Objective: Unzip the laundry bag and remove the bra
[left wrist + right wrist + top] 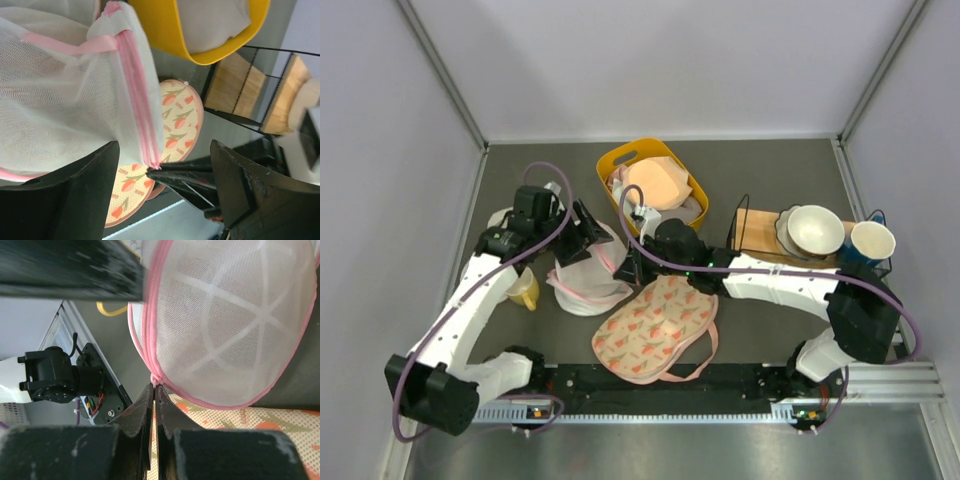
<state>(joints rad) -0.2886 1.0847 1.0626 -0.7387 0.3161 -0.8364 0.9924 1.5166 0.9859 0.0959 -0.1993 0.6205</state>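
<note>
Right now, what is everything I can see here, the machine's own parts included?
laundry bag: one, white mesh, pink zipper, centre-left.
pouch: one, cream with red print, front centre.
basket: one, yellow, at the back.
peach bra: one, pale, in the basket.
rack: one, black wire with wood, right.
bowl: one, white, on the rack.
cup: one, blue, beside the bowl.
mug: one, yellow, under the left arm.
left pincer: one, black, open beside the bag.
right pincer: one, black, shut on the bag's zipper.

The laundry bag (60, 110) is cut off by the left wrist view's top and left edges, and nothing inside its mesh can be made out. A small yellow mug (525, 292) sits half hidden behind the left arm (460, 310).
</note>
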